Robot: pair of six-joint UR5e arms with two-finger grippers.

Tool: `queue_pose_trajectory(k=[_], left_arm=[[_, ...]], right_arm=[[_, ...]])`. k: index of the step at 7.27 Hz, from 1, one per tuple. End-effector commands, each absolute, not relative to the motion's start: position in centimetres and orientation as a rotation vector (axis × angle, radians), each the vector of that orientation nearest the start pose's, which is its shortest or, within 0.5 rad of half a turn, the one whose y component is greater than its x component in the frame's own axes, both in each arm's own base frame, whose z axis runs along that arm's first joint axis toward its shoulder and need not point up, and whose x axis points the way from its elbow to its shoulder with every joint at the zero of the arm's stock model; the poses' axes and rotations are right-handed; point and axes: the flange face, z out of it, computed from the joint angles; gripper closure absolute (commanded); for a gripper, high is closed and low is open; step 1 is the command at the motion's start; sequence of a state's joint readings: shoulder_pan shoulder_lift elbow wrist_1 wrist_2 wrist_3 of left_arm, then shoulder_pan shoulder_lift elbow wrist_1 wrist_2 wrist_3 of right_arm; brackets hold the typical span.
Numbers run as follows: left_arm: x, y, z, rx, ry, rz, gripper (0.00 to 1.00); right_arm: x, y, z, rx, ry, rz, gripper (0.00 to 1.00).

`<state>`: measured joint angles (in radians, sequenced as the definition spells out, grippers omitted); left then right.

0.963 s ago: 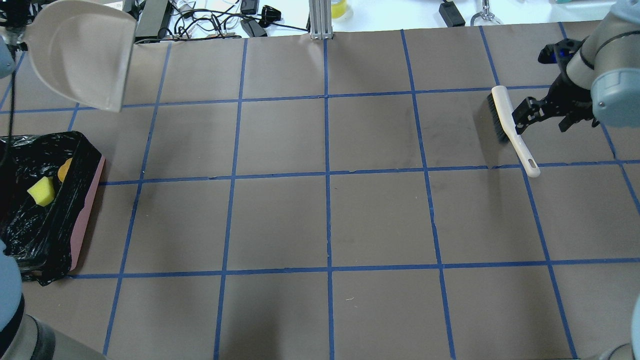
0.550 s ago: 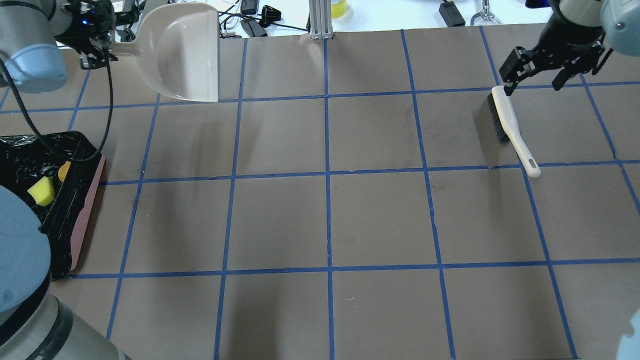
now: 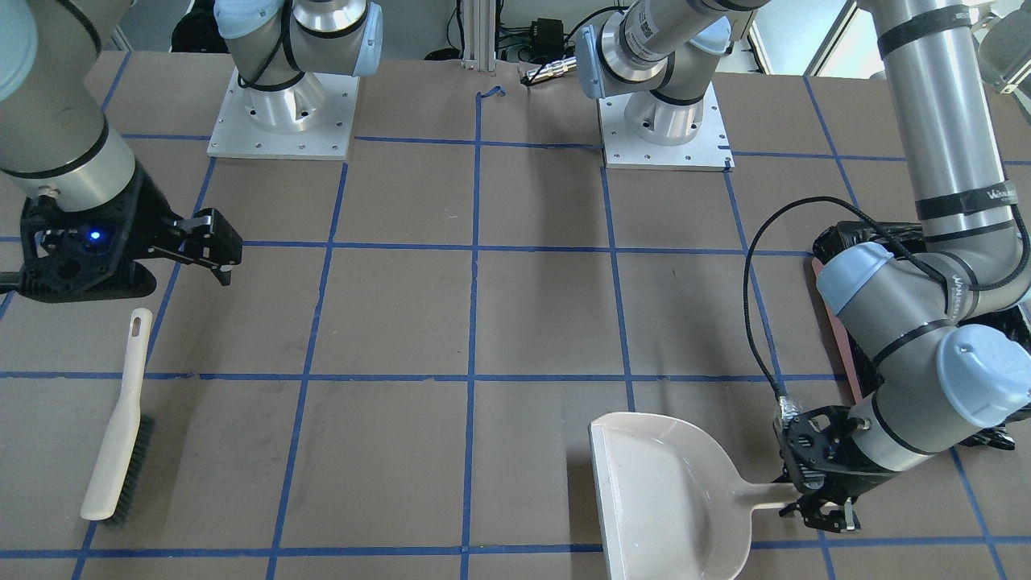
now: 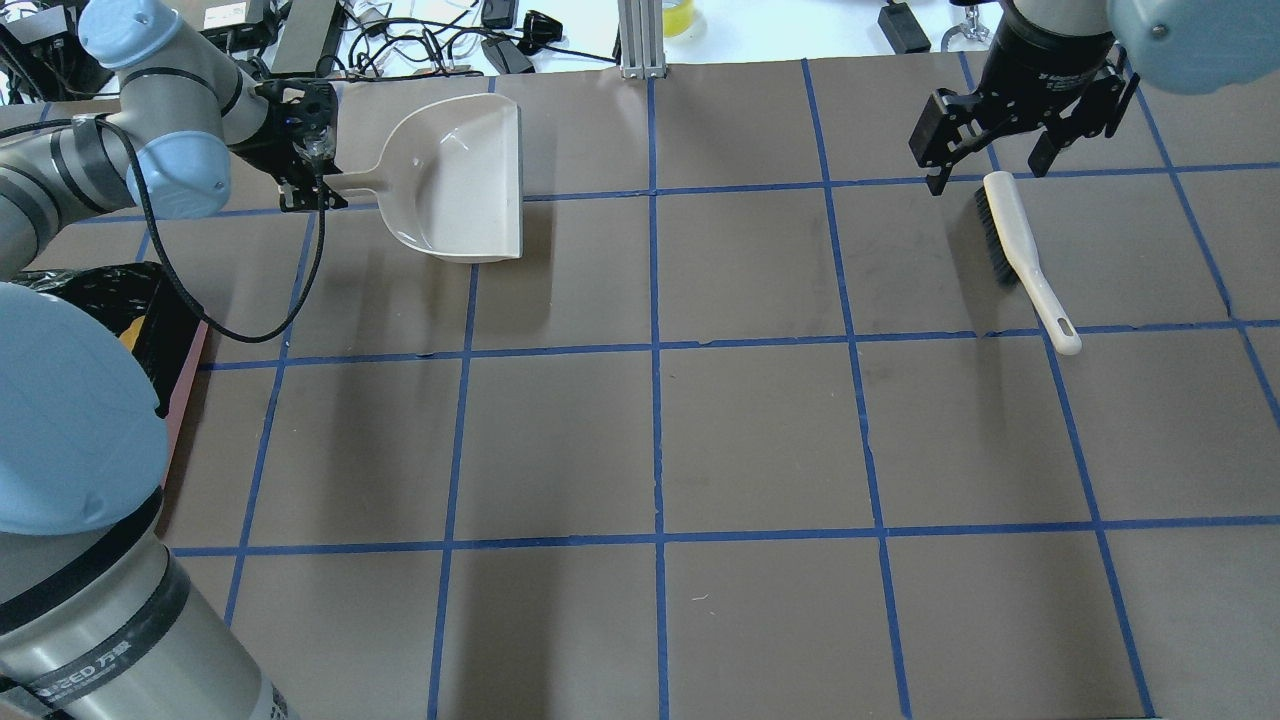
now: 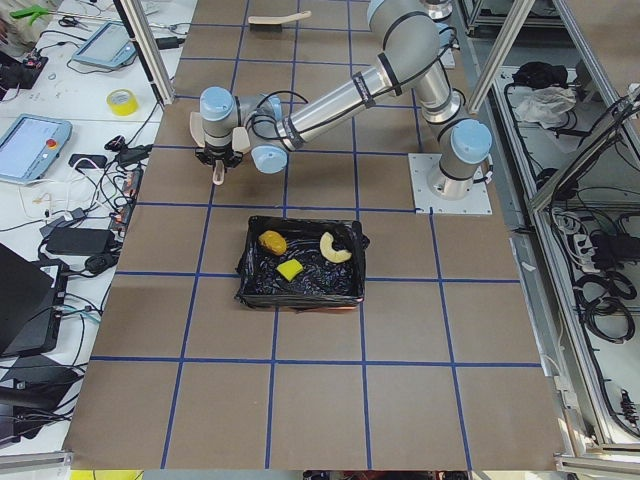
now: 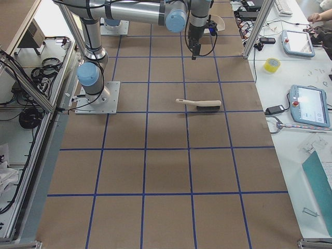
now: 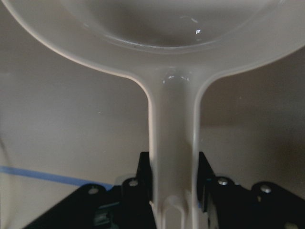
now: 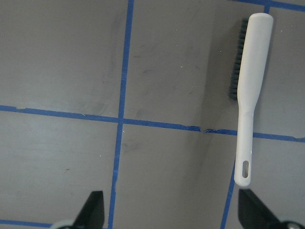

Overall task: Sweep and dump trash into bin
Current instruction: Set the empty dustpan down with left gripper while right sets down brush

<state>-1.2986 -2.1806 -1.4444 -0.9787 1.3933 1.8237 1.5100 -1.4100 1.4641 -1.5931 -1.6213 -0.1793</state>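
Observation:
The bin (image 5: 300,290), pink-sided with a black bag, holds all the trash: the yellow sponge wedge (image 5: 290,270), the cream crescent (image 5: 335,247) and the golden-brown lump (image 5: 272,241). In the overhead view my left arm hides most of the bin (image 4: 186,380). My left gripper (image 4: 318,172) is shut on the handle (image 7: 172,152) of the off-white dustpan (image 4: 462,180), which sits flat and empty at the table's far left. My right gripper (image 4: 988,150) is open and empty, raised above the table beside the brush (image 4: 1012,245). The brush lies loose on the table.
Cables, chargers and a metal post (image 4: 640,40) crowd the far edge behind the dustpan. The two arm bases (image 3: 282,113) stand at the robot's side. A black cable (image 4: 230,325) loops from my left wrist over the bin's corner.
My left arm swung the dustpan from high at the far left, rightward and down, levelling it. My right gripper rose higher and moved left. The brush stayed put.

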Motion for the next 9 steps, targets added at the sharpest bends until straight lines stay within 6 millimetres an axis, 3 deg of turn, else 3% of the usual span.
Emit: queue_pose_trajectory(k=[1, 2, 4, 5, 6, 7, 8, 9], left_arm=[[2.5, -70.8, 23.1, 2.262, 2.186, -0.095, 1.00], [0.3, -70.5, 22.5, 2.274, 2.136, 0.005, 1.00], [-0.3, -70.7, 22.0, 2.270, 2.148, 0.012, 1.00], [-0.6, -70.6, 22.1, 2.272, 2.143, 0.013, 1.00], [-0.6, -70.4, 22.5, 2.267, 2.146, 0.008, 0.01], [-0.8, -70.0, 23.5, 2.255, 2.147, -0.008, 0.00], [-2.8, -69.5, 26.5, 2.202, 2.158, -0.056, 0.00], [-6.6, -68.1, 31.7, 2.098, 2.202, -0.130, 0.00]], right_arm=[[13.1, -54.2, 46.9, -0.198, 3.186, 0.093, 0.01], [13.3, -53.3, 47.9, -0.191, 3.176, 0.135, 0.01], [13.2, -53.5, 49.7, -0.080, 3.190, 0.063, 0.02], [13.3, -53.8, 50.0, 0.076, 3.189, 0.025, 0.02], [13.2, -54.7, 49.8, 0.123, 3.190, -0.040, 0.01], [12.9, -54.4, 49.8, 0.145, 3.191, -0.038, 0.02], [12.4, -54.2, 50.4, 0.151, 3.191, -0.055, 0.01], [12.2, -54.1, 50.7, 0.151, 3.191, -0.069, 0.01]])
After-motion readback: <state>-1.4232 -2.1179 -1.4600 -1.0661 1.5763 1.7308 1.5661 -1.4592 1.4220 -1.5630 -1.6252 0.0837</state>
